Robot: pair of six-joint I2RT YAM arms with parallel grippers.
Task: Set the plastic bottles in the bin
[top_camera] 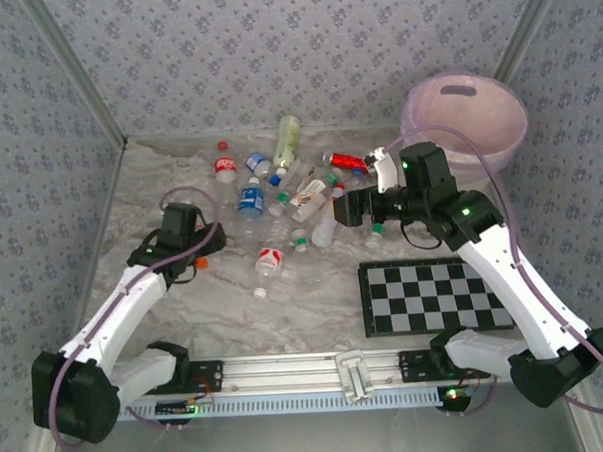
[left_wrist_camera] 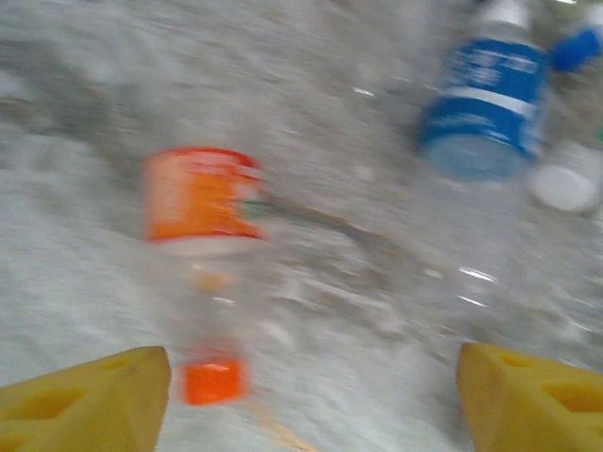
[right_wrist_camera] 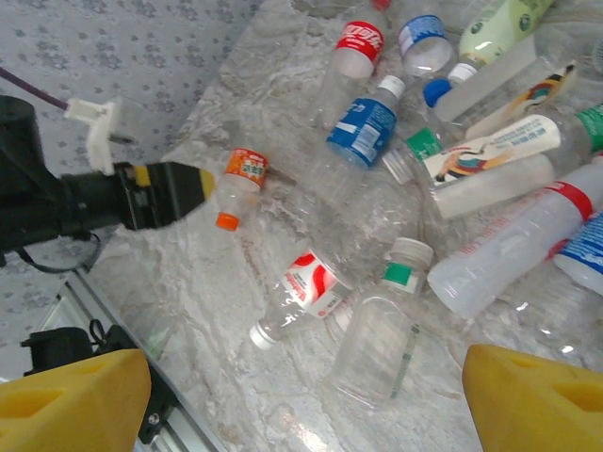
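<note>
**Wide-open grippers over a table of bottles.** The left gripper hangs with its yellow fingers spread wide above the marbled tabletop. In the lower left of the blurred left wrist view, an orange-labelled bottle lies on its side between them. Its orange cap points toward the fingers; it is nearer the left-hand one and touches neither. A blue-labelled bottle lies at upper right.

In the overhead view the right gripper is poised at the right edge of the heap of plastic bottles at frame centre. Its jaws also stand wide apart and hold nothing. Just beyond them, in the right wrist view, a clear bottle with a green band and a red-and-white-labelled bottle lie side by side. More bottles crowd toward the upper right.

The bin stands at upper right of the overhead view, behind the right arm and well apart from the orange-labelled bottle. A shiny red tube lies at the heap's edge towards the bin, and a checkerboard lies flat at lower right.
</note>
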